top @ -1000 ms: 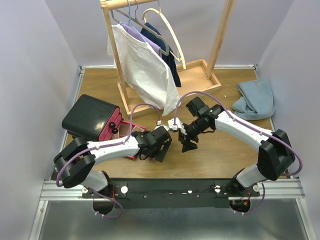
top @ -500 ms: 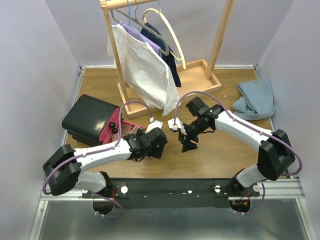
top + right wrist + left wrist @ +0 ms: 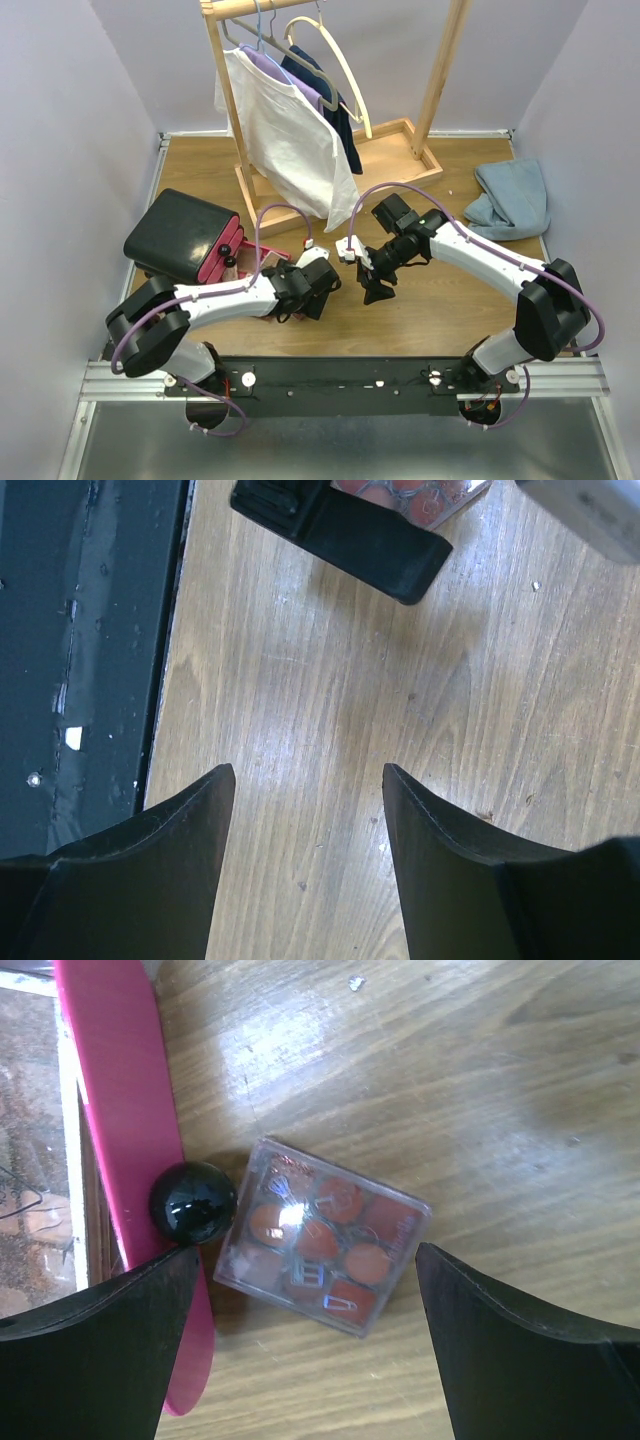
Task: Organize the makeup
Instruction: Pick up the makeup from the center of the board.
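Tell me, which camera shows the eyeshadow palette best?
Left wrist: the eyeshadow palette lies whole, every pan visible. Right wrist catches only a corner at the top edge. From above, the left gripper mostly hides it.

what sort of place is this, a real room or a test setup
Likely a staged robot test cell: plain walls box in a wooden tabletop, two arms sit on a metal rail, with a small clothes rack.

My white-shelled, black-jointed left arm [image 3: 225, 297] and right arm [image 3: 480, 250] carry looping lilac cables [image 3: 385, 186]; my fingers [image 3: 100, 1360] are broad matte-black wedges.
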You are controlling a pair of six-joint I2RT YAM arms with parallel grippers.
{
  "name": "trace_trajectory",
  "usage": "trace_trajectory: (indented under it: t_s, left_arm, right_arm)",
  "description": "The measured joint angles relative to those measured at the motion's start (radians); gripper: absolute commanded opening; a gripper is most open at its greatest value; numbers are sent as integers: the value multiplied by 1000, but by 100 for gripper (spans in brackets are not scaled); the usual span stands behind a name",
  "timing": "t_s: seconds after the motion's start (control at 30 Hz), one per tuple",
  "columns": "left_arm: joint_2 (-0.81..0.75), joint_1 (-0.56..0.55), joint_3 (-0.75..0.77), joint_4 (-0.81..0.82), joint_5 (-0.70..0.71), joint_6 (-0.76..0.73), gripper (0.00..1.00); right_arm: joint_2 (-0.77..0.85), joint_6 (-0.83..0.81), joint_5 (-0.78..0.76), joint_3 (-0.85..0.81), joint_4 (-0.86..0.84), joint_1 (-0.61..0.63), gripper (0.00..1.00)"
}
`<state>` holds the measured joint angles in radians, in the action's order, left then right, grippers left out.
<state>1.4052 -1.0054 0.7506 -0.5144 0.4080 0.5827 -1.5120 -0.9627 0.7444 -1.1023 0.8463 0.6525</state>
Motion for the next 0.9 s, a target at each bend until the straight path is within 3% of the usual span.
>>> trace_trajectory:
  t_s: [0.43,0.9]
  left_arm:
    - [79,16,43,-5,0,-32,96]
    - [60,26,14,81,-185,-35,92]
  right_arm:
    - [0,0,-1,0,0,0,69]
    - [0,0,-7,0,0,-6,68]
